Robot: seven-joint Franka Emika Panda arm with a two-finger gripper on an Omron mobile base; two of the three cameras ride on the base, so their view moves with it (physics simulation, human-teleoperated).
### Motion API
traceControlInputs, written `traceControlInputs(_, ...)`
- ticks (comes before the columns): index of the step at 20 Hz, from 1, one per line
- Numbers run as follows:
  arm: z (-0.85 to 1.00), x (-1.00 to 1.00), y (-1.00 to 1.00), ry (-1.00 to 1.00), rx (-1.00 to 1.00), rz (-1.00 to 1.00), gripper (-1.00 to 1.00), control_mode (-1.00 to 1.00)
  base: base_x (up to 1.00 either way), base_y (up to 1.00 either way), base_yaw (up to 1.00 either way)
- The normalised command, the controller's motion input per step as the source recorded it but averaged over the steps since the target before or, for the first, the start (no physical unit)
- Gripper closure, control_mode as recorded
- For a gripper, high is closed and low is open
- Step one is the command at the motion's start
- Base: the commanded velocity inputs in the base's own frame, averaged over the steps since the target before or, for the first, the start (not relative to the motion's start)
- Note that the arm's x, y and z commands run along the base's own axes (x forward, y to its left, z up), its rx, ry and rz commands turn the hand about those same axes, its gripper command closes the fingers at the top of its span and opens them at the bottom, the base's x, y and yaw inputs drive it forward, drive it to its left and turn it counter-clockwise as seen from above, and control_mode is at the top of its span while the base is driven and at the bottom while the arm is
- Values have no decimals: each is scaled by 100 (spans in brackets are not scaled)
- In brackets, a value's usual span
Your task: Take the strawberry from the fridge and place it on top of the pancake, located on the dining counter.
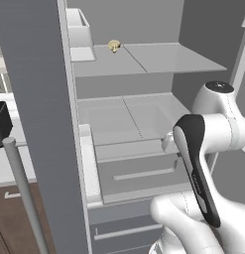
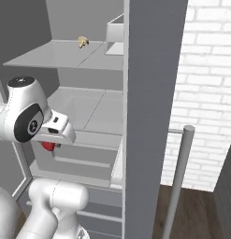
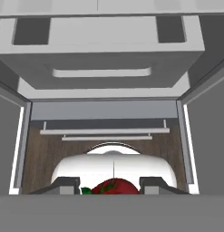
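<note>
You've got the tall matte grey fridge (image 1: pixel 144 64) standing open, its grey left door (image 1: pixel 34 99) with a long silver bar handle (image 1: pixel 25 193) at the left edge of the left base view. On the upper pale grey shelf (image 1: pixel 158 59) sits a small tan mushroom-like item (image 1: pixel 114 46), near the back and well apart from everything else. Below it is a second pale shelf (image 1: pixel 129 116), then a grey pull-out drawer (image 1: pixel 144 173) with a slot grip.

In the right base view the white arm reaches in front of that drawer, and the tiny bright red strawberry (image 2: pixel 48 145) peeks out just under the white hand. The right door (image 2: pixel 149 102) and a white brick wall (image 2: pixel 205 84) sit to the right.

In the hand view the gripper (image 3: pixel 111 185) is narrow, closed on the strawberry (image 3: pixel 114 186), with the red fruit and a bit of green leaf between the two dark fingertips (image 3: pixel 66 183). The fridge's lower drawer fronts (image 3: pixel 104 113) and brown wood floor (image 3: pixel 34 154) lie beyond it.
</note>
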Motion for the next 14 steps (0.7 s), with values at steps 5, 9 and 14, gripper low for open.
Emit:
traceControlInputs(5, 0, 0, 0, 0, 0, 0, 100, -100, 0, 0, 0)
traceControlInputs(9, -5, -3, 1, 0, 0, 0, 100, -100, 0, 0, 0)
traceControlInputs(14, 0, 0, 0, 0, 0, 0, 100, 100, -74, 20, -12)
